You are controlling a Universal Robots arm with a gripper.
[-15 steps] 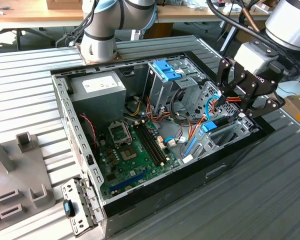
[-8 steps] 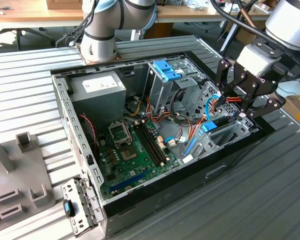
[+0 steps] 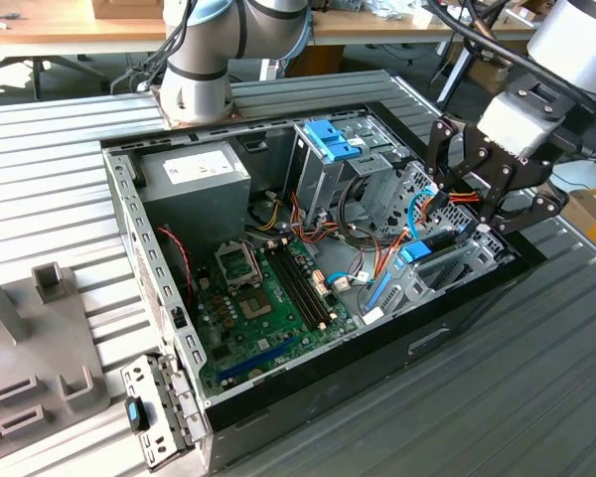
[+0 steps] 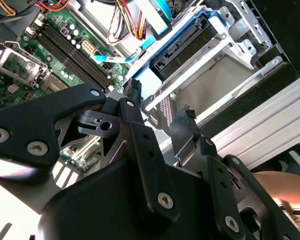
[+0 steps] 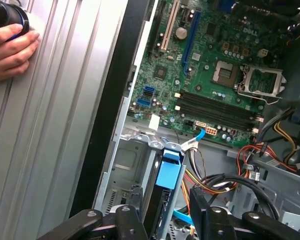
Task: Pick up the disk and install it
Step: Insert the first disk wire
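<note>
Gripper (image 4: pixel 160 102): part open, empty, just above disk (image 5: pixel 169 176).
Care: likely best to straddle its edges squarely, clear of cables (image 5: pixel 217 181).

Open case (image 3: pixel 131 238) lying on ribbed bench (image 3: pixel 536 378); green motherboard (image 3: pixel 268 308) flat on its floor; grey power supply (image 3: pixel 194 184) in one corner; red and orange cables (image 3: pixel 300 214) beside it; perforated bracket (image 3: pixel 157 412) with blue clip just outside the case; grey fixture (image 3: pixel 30 348) at the exterior view's left.
</note>
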